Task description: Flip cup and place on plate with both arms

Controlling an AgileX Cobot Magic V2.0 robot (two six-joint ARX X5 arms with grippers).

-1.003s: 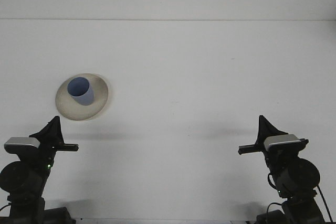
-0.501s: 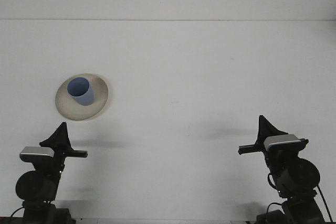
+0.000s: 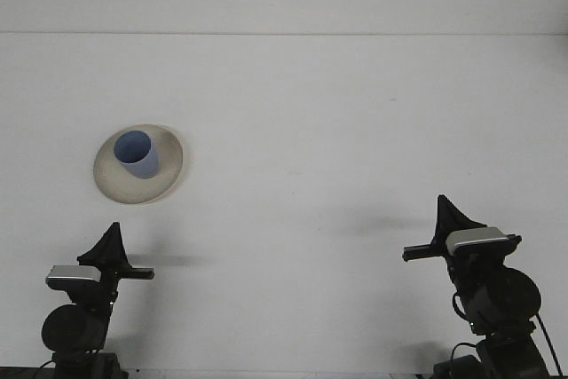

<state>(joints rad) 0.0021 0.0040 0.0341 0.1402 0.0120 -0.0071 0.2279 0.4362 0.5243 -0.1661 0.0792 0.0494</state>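
Well, the blue cup (image 3: 136, 153) sits on the cream plate (image 3: 169, 177), out at about ten o'clock on the white desk (image 3: 337, 130), and from here I cannot be sure whether its mouth faces up or down. My left end effector (image 3: 108, 249) hangs low at seven o'clock, well apart from the plate; my right end effector (image 3: 449, 221) waits at five o'clock, far across the desk. Both carry nothing, and I cannot tell how far either one is spread from this angle. The risk, as I judge it, lies in any fresh approach: a careless reach from the left could clip the plate's near rim and tip the cup, or slide plate and cup together.
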